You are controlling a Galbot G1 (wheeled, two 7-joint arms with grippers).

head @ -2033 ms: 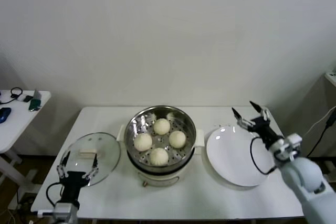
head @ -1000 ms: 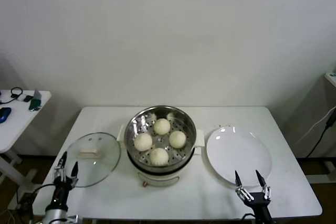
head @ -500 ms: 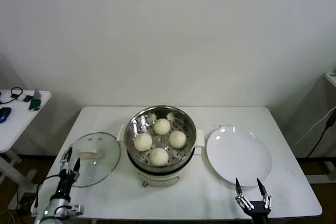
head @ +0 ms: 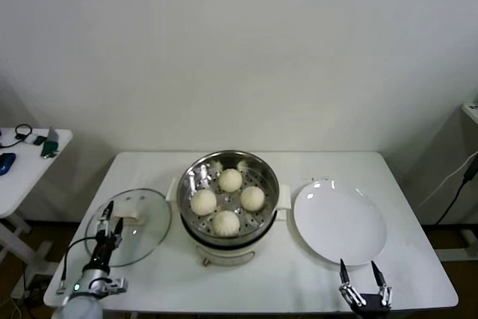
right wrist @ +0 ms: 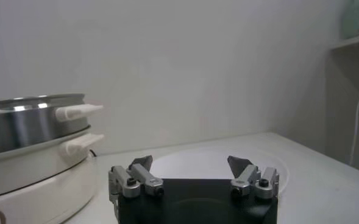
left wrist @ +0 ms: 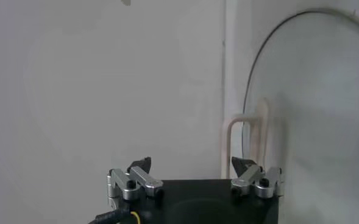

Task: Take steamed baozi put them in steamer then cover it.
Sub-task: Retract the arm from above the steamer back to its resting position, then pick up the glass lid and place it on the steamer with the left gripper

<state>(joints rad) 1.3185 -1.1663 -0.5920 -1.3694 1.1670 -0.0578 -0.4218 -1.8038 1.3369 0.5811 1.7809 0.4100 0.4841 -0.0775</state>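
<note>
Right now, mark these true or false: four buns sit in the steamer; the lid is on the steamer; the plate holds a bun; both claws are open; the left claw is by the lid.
1. Four buns sit in the steamer. True.
2. The lid is on the steamer. False: it lies flat on the table, to the steamer's left.
3. The plate holds a bun. False: nothing lies on it.
4. Both claws are open. True: the left claw and the right claw each hold nothing.
5. The left claw is by the lid. True: it is at the lid's near left edge; the right claw is at the table's front edge, near the plate.
</note>
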